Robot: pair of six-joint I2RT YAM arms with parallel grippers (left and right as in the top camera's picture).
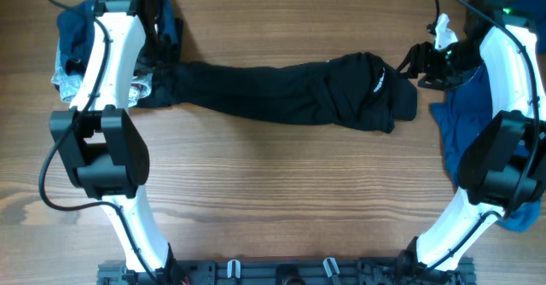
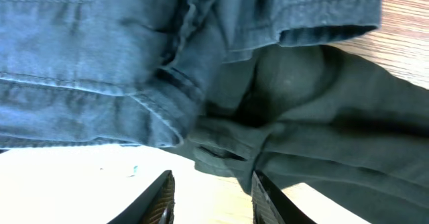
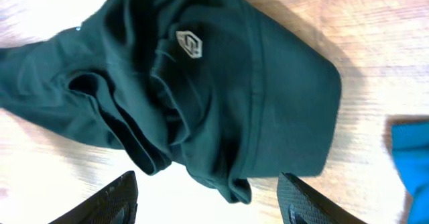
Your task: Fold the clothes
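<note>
Left tool hangs released by the black shirt beside a denim garment; right tool stands released above the shirt's logo on the table.

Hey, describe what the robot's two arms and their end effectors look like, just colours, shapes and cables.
The left arm and right arm have glossy white curved links, chunky black joint housings and thin black cables looping alongside. The left end effector and right end effector each carry two dark fingers.
</note>
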